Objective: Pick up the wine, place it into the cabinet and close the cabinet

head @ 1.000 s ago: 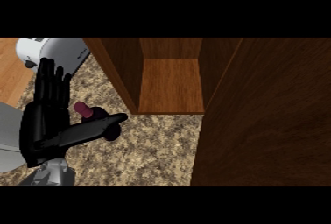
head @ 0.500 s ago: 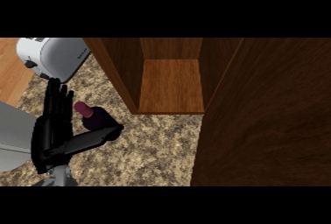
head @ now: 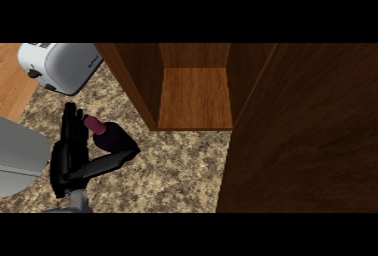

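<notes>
The task stood at its first step: the dark, round-bodied wine bottle with a maroon cap (head: 109,136) was on the speckled stone counter (head: 170,165), outside the brown wooden cabinet (head: 196,97), whose open compartment showed only a bare shelf, and its large dark wooden door (head: 306,135) stood swung open along the right of the view. Judging from that, lifting the bottle, setting it inside and shutting the door were all left to do. The one black hand in view (head: 74,152), at the left of the view and so taken for the left hand, stood just beside the bottle on its left, straight fingers pointing up past the cap and the thumb stretched under the bottle's near side; it looked released rather than closed round the bottle, though contact could not be ruled out. The right hand did not show. A white toaster (head: 59,65) sat at the upper left, well behind the bottle.
</notes>
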You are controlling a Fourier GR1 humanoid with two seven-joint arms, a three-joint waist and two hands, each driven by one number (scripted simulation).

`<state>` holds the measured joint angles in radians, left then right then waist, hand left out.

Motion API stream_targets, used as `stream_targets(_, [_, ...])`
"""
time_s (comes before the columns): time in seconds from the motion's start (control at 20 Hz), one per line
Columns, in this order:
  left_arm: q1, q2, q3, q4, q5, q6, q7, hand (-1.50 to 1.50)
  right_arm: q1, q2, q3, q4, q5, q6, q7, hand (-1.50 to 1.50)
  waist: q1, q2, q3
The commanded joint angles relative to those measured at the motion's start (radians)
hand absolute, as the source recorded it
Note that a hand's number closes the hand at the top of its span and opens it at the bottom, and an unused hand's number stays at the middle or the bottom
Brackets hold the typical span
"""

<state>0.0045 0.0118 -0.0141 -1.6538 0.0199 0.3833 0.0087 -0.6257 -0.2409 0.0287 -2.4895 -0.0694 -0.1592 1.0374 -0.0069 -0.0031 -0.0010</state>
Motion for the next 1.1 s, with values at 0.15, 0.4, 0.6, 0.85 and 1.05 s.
stream_targets(0.15, [0.001,-0.011,0.023,0.139,0.032,-0.038,-0.099,-1.5,0.034,-0.022,-0.078,-0.113,-0.128,0.006,0.092,-1.5,-0.001,0.001,0.001])
stream_targets(0.4, [0.044,-0.008,0.072,0.234,0.105,-0.116,-0.235,-1.5,-0.004,0.0,0.009,-0.07,-0.025,-0.024,0.06,-1.5,0.005,0.001,0.0])
stream_targets(0.6, [0.034,0.0,0.105,0.342,0.132,-0.144,-0.307,-1.5,0.034,-0.008,0.011,-0.123,-0.051,-0.011,0.08,-1.5,0.001,0.001,0.0])
stream_targets(0.85, [-0.036,-0.008,0.148,0.493,0.155,-0.16,-0.384,-1.5,0.007,-0.011,-0.002,-0.106,-0.064,-0.017,0.079,-1.5,0.001,0.001,0.0])
stream_targets(1.05, [-0.125,-0.001,0.204,0.689,0.21,-0.23,-0.472,-1.5,0.009,0.009,0.055,-0.116,0.003,-0.045,0.078,-1.5,-0.005,0.002,0.0])
